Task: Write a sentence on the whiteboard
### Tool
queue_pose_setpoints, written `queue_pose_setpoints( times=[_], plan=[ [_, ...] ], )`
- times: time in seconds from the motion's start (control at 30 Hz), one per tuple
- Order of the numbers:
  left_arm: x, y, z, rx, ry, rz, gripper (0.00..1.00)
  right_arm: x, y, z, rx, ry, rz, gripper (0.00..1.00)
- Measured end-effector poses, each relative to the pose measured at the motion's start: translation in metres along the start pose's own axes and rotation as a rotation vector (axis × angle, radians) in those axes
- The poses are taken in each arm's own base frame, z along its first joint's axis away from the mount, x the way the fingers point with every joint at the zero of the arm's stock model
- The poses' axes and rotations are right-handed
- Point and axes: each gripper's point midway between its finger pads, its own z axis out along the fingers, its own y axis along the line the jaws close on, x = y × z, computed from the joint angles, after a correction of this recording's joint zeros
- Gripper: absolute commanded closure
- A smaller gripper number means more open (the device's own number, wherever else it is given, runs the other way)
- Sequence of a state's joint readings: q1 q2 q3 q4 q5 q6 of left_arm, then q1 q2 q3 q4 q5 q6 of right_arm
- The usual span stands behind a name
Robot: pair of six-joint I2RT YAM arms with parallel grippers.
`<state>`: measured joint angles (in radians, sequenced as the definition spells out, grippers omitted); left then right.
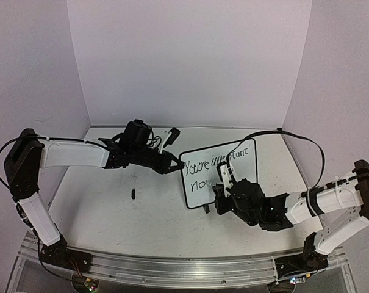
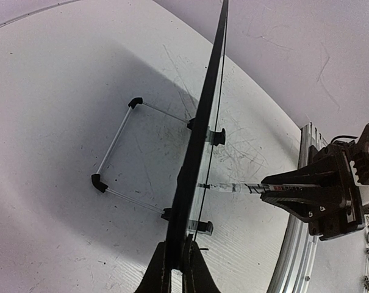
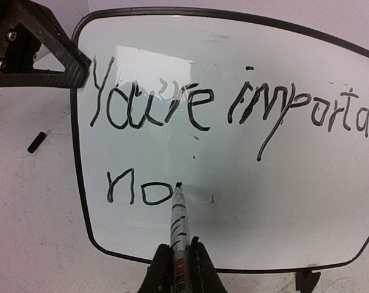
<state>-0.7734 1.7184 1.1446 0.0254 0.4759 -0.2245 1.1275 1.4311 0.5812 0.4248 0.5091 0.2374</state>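
Observation:
The whiteboard (image 1: 199, 178) stands upright at the table's middle right, with "You're important" on its top line and "no" below. My left gripper (image 1: 175, 163) is shut on the board's upper left edge. In the left wrist view the board (image 2: 204, 116) is edge-on, with my left gripper (image 2: 179, 245) clamped on its black frame. My right gripper (image 3: 180, 259) is shut on a marker (image 3: 179, 217), whose tip touches the whiteboard (image 3: 275, 195) just right of the "o". From above, my right gripper (image 1: 224, 184) sits in front of the board's lower middle.
A small black marker cap (image 1: 133, 194) lies on the table left of the board, cap (image 3: 36, 141) also showing from the right wrist. A wire stand (image 2: 114, 143) props the board from behind. An aluminium rail (image 1: 172, 265) runs along the near edge. White walls enclose the back and sides.

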Motion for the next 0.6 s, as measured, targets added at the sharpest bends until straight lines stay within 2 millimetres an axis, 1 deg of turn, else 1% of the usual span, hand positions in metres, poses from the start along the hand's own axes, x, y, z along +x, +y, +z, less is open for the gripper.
queue_pose_setpoints(
  times=[0.6],
  plan=[
    [0.0, 0.0003, -0.0001, -0.001, 0.0, -0.001, 1.0, 0.0094, -0.0013, -0.0006, 0.008, 0.037, 0.058, 1.0]
  ],
)
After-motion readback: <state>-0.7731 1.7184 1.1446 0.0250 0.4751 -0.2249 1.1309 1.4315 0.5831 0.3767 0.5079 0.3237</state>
